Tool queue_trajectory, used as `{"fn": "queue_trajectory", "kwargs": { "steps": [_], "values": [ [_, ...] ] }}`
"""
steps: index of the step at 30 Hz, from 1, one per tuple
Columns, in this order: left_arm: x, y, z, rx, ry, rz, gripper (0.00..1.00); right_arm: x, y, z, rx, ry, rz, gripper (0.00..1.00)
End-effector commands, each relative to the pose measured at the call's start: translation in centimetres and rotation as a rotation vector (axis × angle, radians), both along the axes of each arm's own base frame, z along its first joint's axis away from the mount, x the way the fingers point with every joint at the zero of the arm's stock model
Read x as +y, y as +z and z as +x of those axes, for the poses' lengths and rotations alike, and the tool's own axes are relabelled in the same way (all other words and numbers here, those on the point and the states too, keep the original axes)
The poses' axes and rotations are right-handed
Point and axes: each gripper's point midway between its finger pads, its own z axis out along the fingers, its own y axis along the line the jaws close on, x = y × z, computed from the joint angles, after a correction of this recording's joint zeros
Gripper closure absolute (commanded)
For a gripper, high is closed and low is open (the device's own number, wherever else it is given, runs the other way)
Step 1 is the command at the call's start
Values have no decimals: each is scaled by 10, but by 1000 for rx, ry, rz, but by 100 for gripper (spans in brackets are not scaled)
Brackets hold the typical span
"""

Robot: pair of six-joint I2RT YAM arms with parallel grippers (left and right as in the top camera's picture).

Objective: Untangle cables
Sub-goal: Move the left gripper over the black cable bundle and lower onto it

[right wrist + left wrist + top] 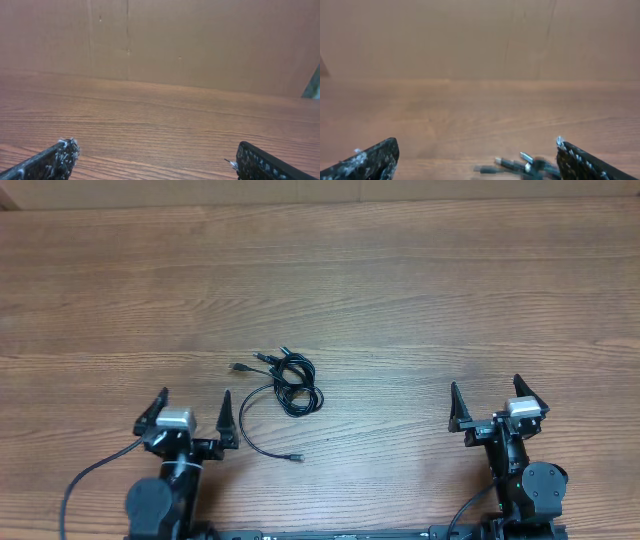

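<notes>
One tangled bunch of cables (288,385), cord count unclear; two arms (170,475); four fingers (226,418); one table (450,300).

We see black cables (285,385) with silvery plug tips on a brown wood-grain table (400,300), a black left gripper (194,395) at seven o'clock and a black right gripper (486,383) at five, each bearing a pale grey block, before a plain tan wall (200,45).

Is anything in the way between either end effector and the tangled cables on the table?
Nothing visible. Only bare table lies between the open left end effector and the cables, just ahead and to its right, one strand trailing near its right finger. The open right end effector has a longer, equally clear stretch.
</notes>
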Motion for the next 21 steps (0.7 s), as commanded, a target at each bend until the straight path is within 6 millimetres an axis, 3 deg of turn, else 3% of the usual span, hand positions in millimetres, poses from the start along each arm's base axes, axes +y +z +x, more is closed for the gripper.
{"fn": "queue_trajectory", "kwargs": {
  "steps": [1, 11, 15, 21],
  "values": [
    [5, 48, -14, -88, 24, 34, 0, -3, -2, 0, -5, -14, -4, 0],
    [3, 97, -33, -19, 13, -21, 0, -3, -2, 0, -5, -14, -4, 0],
    [-5, 113, -30, 118, -32, -22, 0, -3, -2, 0, -5, -14, -4, 0],
    [-6, 117, -15, 428, -29, -38, 0, -3, -2, 0, -5, -14, -4, 0]
  ]
}}
